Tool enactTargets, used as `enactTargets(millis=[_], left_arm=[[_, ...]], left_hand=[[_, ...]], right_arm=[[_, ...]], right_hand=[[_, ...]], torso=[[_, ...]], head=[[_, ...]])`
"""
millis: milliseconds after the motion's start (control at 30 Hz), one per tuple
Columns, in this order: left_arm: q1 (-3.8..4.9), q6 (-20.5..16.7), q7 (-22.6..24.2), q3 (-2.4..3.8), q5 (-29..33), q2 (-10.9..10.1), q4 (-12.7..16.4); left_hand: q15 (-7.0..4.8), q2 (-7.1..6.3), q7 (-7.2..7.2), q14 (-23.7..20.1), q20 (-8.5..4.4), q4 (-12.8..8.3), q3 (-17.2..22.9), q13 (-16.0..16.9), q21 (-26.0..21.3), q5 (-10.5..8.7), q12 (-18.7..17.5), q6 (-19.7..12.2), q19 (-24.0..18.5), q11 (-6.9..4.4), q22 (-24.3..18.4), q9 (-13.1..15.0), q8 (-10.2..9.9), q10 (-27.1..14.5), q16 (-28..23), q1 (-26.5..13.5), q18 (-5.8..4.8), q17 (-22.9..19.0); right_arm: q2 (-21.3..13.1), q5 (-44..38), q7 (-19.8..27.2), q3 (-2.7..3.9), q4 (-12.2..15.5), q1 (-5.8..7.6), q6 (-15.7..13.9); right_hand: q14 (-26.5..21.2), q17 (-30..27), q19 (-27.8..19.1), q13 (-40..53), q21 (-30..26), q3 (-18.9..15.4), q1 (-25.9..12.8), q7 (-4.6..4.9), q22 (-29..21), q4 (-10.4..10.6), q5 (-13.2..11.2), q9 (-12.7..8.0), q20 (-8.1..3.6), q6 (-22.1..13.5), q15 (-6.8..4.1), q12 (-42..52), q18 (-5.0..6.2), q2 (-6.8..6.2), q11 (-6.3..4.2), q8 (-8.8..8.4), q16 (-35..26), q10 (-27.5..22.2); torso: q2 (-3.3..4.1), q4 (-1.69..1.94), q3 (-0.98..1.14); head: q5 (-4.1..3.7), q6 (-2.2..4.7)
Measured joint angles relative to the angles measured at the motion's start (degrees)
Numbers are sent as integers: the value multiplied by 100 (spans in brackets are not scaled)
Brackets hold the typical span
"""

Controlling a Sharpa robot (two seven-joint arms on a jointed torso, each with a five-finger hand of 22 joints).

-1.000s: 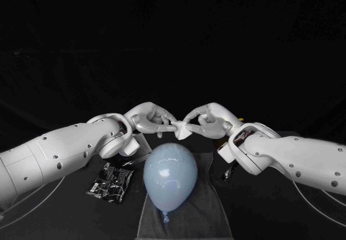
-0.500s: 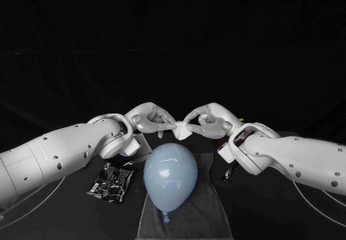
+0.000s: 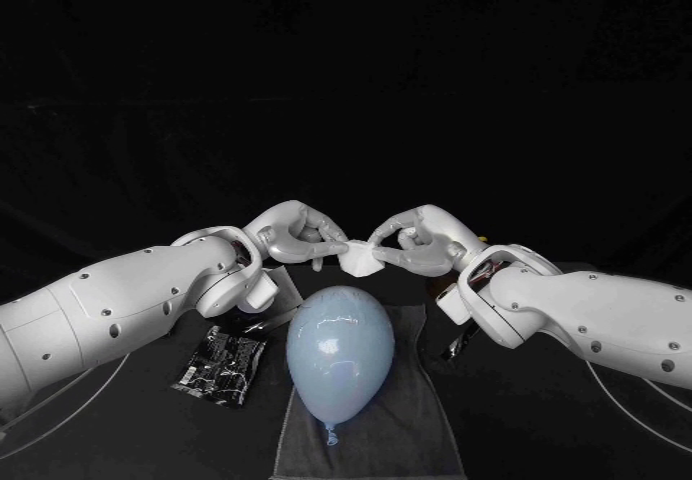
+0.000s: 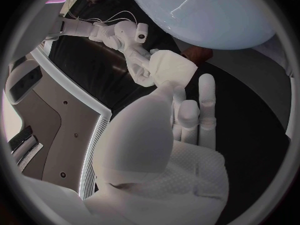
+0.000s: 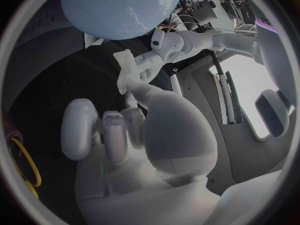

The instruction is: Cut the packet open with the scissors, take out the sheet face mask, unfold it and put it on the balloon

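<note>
A small folded white sheet mask (image 3: pixel 356 258) hangs in the air just above the balloon's far end, pinched from both sides by my left hand (image 3: pixel 296 238) and my right hand (image 3: pixel 415 243). The pale blue balloon (image 3: pixel 340 348) lies lengthwise on a grey towel (image 3: pixel 411 420), knot toward me. In the left wrist view the mask (image 4: pixel 170 67) sits at my left hand's fingertips (image 4: pixel 187 107), with the right hand (image 4: pixel 128 37) gripping its other edge below the balloon (image 4: pixel 206 10). The right wrist view shows the mask (image 5: pixel 127 70) between my right hand (image 5: pixel 125 130) and the left hand (image 5: pixel 164 45).
The black packet (image 3: pixel 221 365) lies on the table left of the towel, under my left forearm. A dark object (image 3: pixel 459 345) rests by the towel's right edge, partly hidden by my right arm. A yellow loop (image 5: pixel 22 170) shows in the right wrist view.
My left hand has shifted slightly left and the mask has spread somewhat wider between the two hands. Balloon, towel and packet have not moved.
</note>
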Motion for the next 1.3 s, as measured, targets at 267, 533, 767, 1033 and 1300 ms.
enactTargets(millis=[267,533,767,1033,1300], left_arm=[[4,-61,20,-1,-30,-12,9],[7,-170,27,-1,-63,-30,15],[11,-271,27,-2,-87,-47,14],[13,-373,28,-2,-105,-70,25],[13,-424,45,-2,-113,-79,46]], left_hand=[[-7,-65,0,7,0,0,0,-11,23,0,0,-1,0,-10,10,0,77,49,0,-111,-3,5],[-21,-139,-71,79,1,41,-41,-11,23,0,-1,29,0,-32,18,0,175,112,0,-233,-5,86],[-43,-180,-115,155,-13,80,-81,-10,23,0,11,72,15,-41,25,0,220,162,27,-286,-7,158],[-49,-203,-144,212,-19,104,-105,6,46,0,36,101,21,-61,32,0,264,183,39,-309,-9,265],[-55,-208,-144,246,-19,104,-105,6,46,0,35,101,21,-61,31,0,264,183,39,-314,-10,279]], right_arm=[[-2,80,18,0,-10,2,-4],[-20,149,12,0,-30,7,4],[-48,183,4,0,-37,12,17],[-85,201,-10,0,-47,21,54],[-98,194,-50,-1,-63,23,99]], right_hand=[[0,-3,0,2,-79,-136,-100,48,2,-23,23,316,0,-154,0,-156,0,-100,22,64,-3,-17],[20,-2,-55,4,-238,-483,-350,158,4,172,24,237,55,-344,63,-323,-3,-349,144,-110,-13,-99],[31,2,-59,5,-278,-647,-415,190,4,271,23,173,105,-376,91,-345,-5,-413,185,-170,-1,-140],[30,1,-59,3,-278,-679,-437,190,2,302,23,163,105,-376,93,-346,-5,-436,185,-197,0,-141],[11,1,-59,0,-278,-695,-374,189,0,286,23,134,106,-376,111,-346,-5,-373,184,-197,-3,-141]], torso=[[0,-2,0],[0,-1,0],[1,2,0],[3,2,1],[3,2,1]], head=[[-12,-4],[-33,-12],[-51,-24],[-69,-30],[-83,-41]])
